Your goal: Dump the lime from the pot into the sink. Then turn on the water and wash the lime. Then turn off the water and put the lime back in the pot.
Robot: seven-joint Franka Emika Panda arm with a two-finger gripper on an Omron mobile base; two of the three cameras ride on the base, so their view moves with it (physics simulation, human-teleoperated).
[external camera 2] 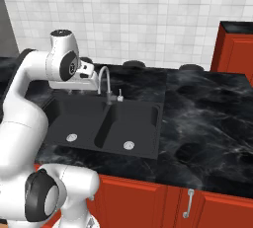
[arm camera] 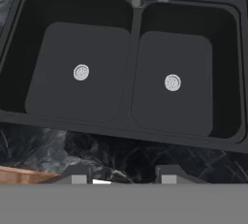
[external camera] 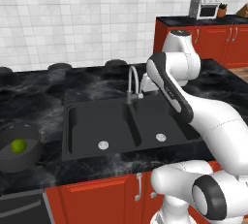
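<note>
Yellow-green round lime (external camera: 19, 145) lying inside dark grey metal pot (external camera: 29, 156) on glossy black marbled counter (external camera: 38, 102) left of matte black double-basin sink (external camera: 121, 126), curved grey faucet (external camera: 131, 82) behind, gripper (arm camera: 121, 174) parted and empty above the front rim.

The white arm rises from its base at the near edge, bends at a dark-jointed elbow and reaches forward, its upper link sloping up to a rounded shoulder-like joint. The wrist folds over so the hand faces down and away. In the hand view the gripper (arm camera: 121, 177) shows as two small dark finger tips (arm camera: 77, 174) at the bottom edge, standing apart with a clear gap between them; the jaws are parted and hold nothing. In the left base view the hand is partly tucked behind the forearm.
</note>
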